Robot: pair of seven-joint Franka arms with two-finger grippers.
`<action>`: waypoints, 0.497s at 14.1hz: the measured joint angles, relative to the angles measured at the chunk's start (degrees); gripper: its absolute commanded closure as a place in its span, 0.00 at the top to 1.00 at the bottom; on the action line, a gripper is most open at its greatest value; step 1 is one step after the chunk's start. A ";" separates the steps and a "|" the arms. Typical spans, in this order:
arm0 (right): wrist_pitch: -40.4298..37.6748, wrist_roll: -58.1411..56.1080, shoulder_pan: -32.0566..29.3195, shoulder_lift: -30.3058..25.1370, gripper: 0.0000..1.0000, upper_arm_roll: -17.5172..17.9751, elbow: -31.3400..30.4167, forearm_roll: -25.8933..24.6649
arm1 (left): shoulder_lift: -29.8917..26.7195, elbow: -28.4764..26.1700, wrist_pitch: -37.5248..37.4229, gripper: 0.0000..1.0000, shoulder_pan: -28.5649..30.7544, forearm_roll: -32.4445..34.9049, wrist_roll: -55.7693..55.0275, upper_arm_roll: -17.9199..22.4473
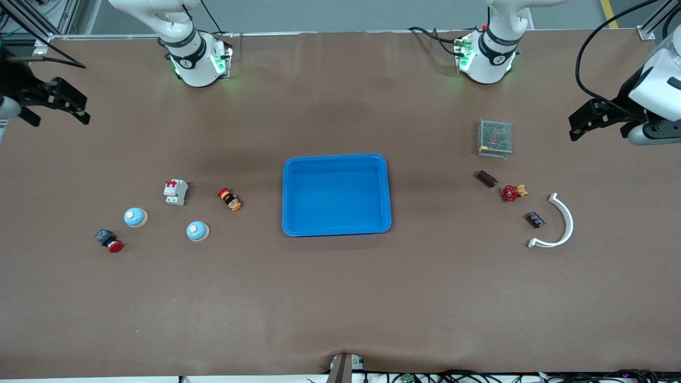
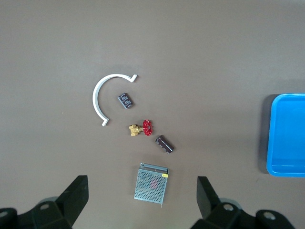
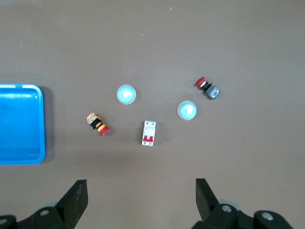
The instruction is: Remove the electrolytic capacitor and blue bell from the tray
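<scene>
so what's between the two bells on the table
Nothing: between the two bells the front view shows bare table; the breaker sits farther back.

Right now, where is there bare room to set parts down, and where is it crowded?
The blue tray holds nothing. The table is bare nearer the front camera than every part. It is crowded around the two bells and breaker, and around the capacitors, red valve and white arc.
</scene>
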 measured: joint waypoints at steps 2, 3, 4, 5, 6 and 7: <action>0.07 0.00 -0.68 0.72 1.00 -0.03 1.89 -0.05 | 0.00 0.00 0.00 1.00 0.00 0.00 0.01 0.02; 0.08 0.00 -1.01 1.31 1.00 -0.04 2.68 -0.05 | 0.00 0.00 0.00 1.00 0.01 0.00 0.01 0.04; 0.07 0.00 -1.32 1.96 1.00 -0.05 3.26 -0.05 | 0.00 0.00 0.00 1.00 0.02 0.00 0.01 0.09; 0.07 0.00 -1.55 2.56 1.00 -0.05 3.57 -0.05 | 0.00 0.00 0.00 1.00 0.03 0.00 0.01 0.13; 0.07 0.00 -1.64 3.01 1.00 -0.05 3.79 -0.05 | 0.00 0.00 0.00 1.00 0.03 0.00 0.01 0.15; 0.07 0.00 -1.66 3.33 1.00 -0.04 3.89 -0.05 | 0.00 0.00 0.00 1.00 0.04 0.00 0.01 0.18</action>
